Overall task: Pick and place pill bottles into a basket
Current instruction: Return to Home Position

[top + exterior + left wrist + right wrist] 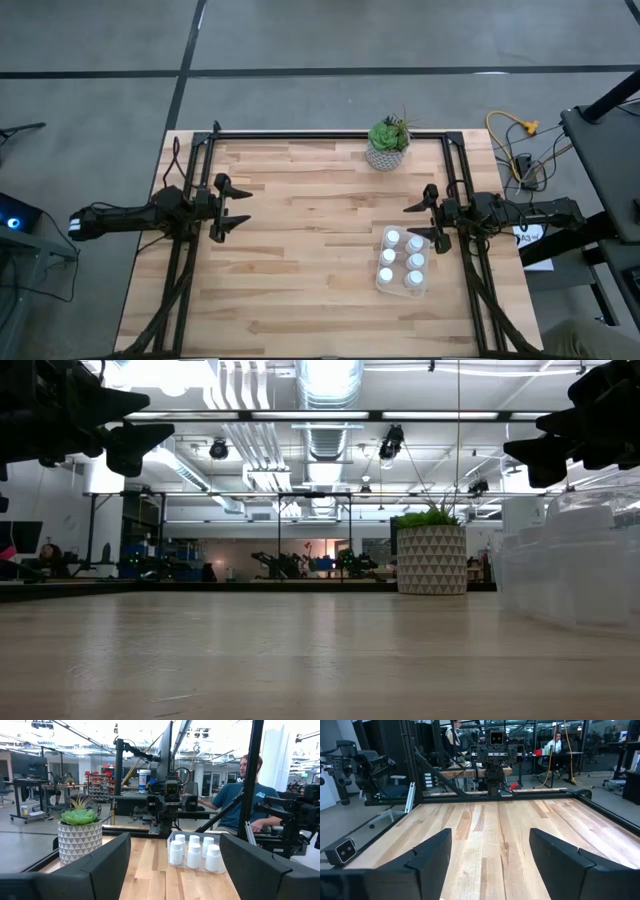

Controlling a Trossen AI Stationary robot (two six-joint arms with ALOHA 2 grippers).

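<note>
Several white pill bottles (392, 238) stand upright, close together, inside the clear basket (378, 284) on the wooden table, right of centre; the left wrist view shows the pill bottles (194, 854) in the basket (172, 838). My right gripper (408, 222) hovers open just beyond and above the basket's far end, pointing level toward the table's left. My left gripper (248, 207) hangs open over the table's left part, pointing right, with nothing between its fingers. In the low view the basket (575, 565) shows at the right.
A potted green plant (388, 146) in a patterned pale pot stands at the far edge, right of centre. Black frame rails (330, 134) run along the far, left and right sides. Bare wood lies between the arms. A seated person (240, 795) is beyond the table's right side.
</note>
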